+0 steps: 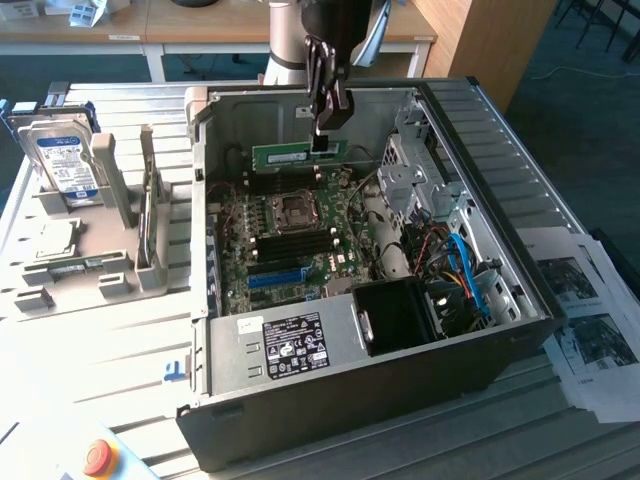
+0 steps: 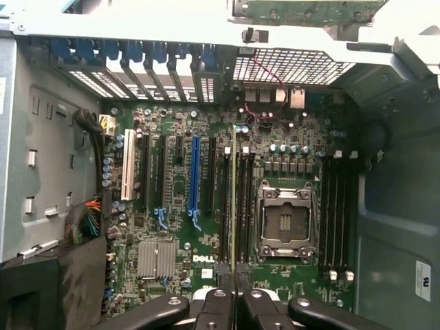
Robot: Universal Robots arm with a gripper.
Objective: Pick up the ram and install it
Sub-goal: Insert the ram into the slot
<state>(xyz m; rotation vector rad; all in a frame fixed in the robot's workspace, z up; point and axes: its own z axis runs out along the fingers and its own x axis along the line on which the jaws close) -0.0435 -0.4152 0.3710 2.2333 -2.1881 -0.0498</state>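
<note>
While it hovers above the motherboard (image 1: pixel 290 240) | gripper (image 1: pixel 322 143) clamped on the ram (image 1: pixel 285 156) | ram level, edge down

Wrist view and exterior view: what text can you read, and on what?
"DELL": on the motherboard.
Labels on the ram, grey box and hard drive, and the papers: too small to read.
</note>
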